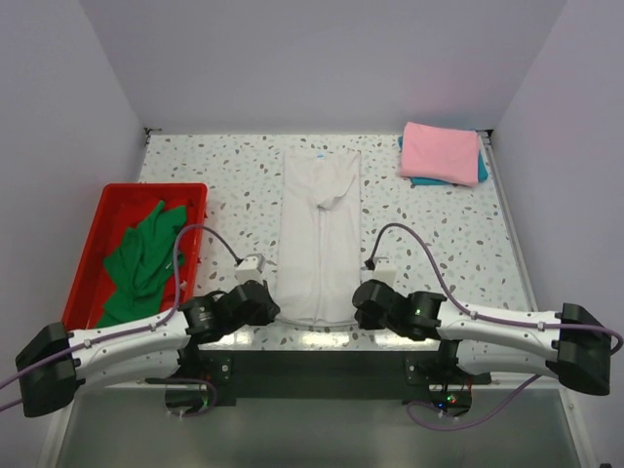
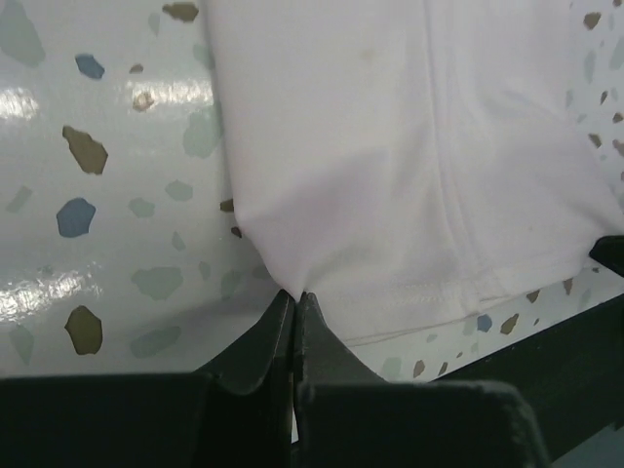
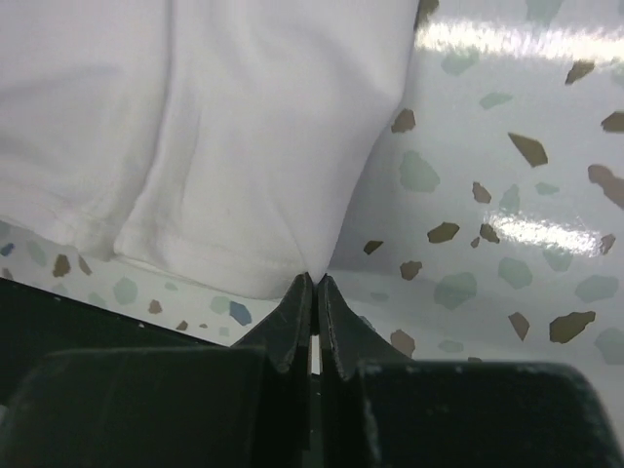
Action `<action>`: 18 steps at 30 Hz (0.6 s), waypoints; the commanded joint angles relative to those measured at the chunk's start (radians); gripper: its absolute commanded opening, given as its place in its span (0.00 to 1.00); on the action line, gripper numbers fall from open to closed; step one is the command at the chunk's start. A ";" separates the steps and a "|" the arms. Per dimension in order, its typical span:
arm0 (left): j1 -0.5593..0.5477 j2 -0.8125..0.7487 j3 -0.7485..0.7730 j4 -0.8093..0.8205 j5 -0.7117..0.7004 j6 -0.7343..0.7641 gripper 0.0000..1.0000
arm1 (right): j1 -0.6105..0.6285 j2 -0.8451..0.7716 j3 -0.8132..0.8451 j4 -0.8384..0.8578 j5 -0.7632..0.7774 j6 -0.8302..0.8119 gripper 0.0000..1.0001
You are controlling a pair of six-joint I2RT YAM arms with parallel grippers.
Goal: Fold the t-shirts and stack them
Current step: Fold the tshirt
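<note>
The left gripper (image 2: 294, 297) is pinching down on the near left corner of the white t-shirt (image 1: 320, 239). Its two dark fingers are pressing tight together, and the cloth is puckering into a small peak right where their tips meet. The right gripper (image 3: 314, 281) is doing the same at the near right corner, with its fingers clamped flat against each other and the hem drawing up into the nip. Both are gripping just above the stitched hem line, and the rest of the hem is lying flat on the table (image 1: 224, 175) between them.

Off to the left, a red tray (image 1: 156, 187) is sitting well apart from the white shirt, with a green t-shirt (image 1: 146, 258) lying crumpled inside it. In the far right corner a pink t-shirt (image 1: 441, 149) is resting folded on top of a teal t-shirt (image 1: 482, 168), which is showing along its right and near edges and at its far left corner. Purple cables (image 1: 210, 232) are looping up over the table beside each wrist (they are hanging clear of the cloth).

The white shirt is lying in the middle of the table as a long narrow strip, folded in lengthways, with its neck at the far end and its hem at the near edge. A soft crease is running down its length, and the fabric is looking mostly smooth.
</note>
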 commanded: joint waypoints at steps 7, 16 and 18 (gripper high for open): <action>0.097 0.195 0.297 -0.047 -0.199 0.130 0.00 | -0.065 0.171 0.340 -0.121 0.253 -0.170 0.00; 0.277 0.435 0.429 0.162 -0.176 0.245 0.00 | -0.315 0.389 0.507 0.049 0.182 -0.374 0.00; 0.295 0.482 0.465 0.228 -0.176 0.275 0.00 | -0.344 0.427 0.526 0.106 0.169 -0.414 0.00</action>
